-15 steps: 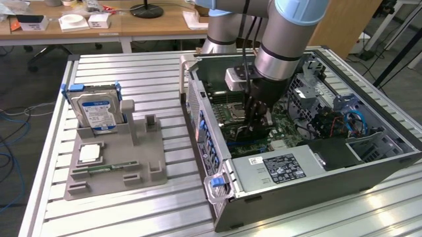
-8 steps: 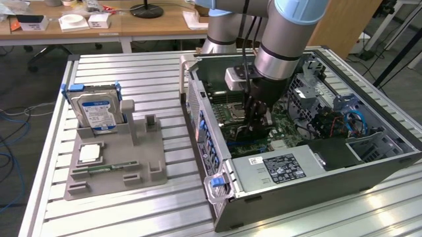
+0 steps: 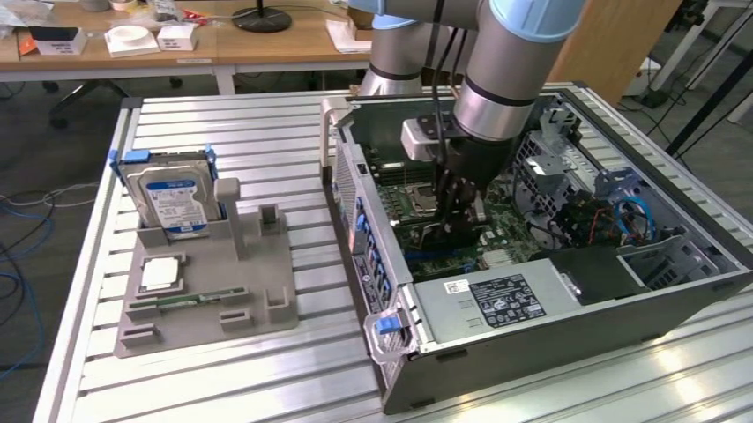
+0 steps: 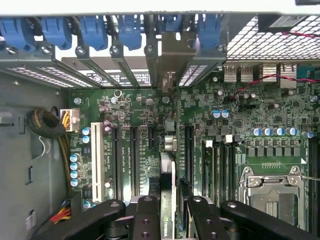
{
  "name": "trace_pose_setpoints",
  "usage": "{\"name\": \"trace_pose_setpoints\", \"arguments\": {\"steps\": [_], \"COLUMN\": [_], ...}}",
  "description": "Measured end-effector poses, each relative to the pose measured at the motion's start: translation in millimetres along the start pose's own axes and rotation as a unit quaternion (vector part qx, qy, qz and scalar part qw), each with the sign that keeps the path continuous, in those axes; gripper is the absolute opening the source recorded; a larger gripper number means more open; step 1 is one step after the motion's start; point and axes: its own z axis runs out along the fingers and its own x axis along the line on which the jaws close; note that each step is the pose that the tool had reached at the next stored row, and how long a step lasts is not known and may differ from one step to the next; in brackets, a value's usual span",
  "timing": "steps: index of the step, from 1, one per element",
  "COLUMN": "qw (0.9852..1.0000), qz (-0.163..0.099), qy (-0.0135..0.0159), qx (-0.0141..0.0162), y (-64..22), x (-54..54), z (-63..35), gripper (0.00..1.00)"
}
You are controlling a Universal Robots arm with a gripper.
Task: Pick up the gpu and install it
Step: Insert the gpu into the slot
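The gpu (image 4: 168, 172) is a thin card seen edge-on, running between my fingertips toward the case's rear slot openings, with its metal bracket (image 4: 170, 60) at the far end. My gripper (image 4: 172, 220) is shut on it, one finger (image 4: 146, 216) on each side. The card stands over the green motherboard (image 4: 240, 130), in line with a long expansion slot among the black slots (image 4: 135, 160). In the exterior view my gripper (image 3: 454, 207) reaches down inside the open computer case (image 3: 612, 291), with the dark gpu (image 3: 453, 236) below it just over the board.
A grey fixture (image 3: 206, 291) on the slatted table holds a hard drive (image 3: 175, 198), a processor chip (image 3: 159, 273) and a memory stick (image 3: 200, 300). Inside the case are the power supply (image 3: 500, 300), the processor socket (image 4: 272, 195), blue bracket latches (image 4: 95, 27) and a cable bundle (image 4: 47, 125).
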Motion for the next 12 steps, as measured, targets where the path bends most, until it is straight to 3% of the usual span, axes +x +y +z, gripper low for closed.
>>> {"name": "trace_pose_setpoints", "arguments": {"steps": [4, 8, 12], "qw": [1.0000, 1.0000, 1.0000], "qz": [0.000, -0.001, -0.001], "qy": [0.0002, -0.0001, 0.0005], "qx": [0.0011, 0.0040, 0.0042], "y": [0.1, 0.0, 0.2], "x": [0.0, 0.0, 0.1], "z": [1.5, 4.5, 5.0], "gripper": [0.26, 0.26, 0.26]}}
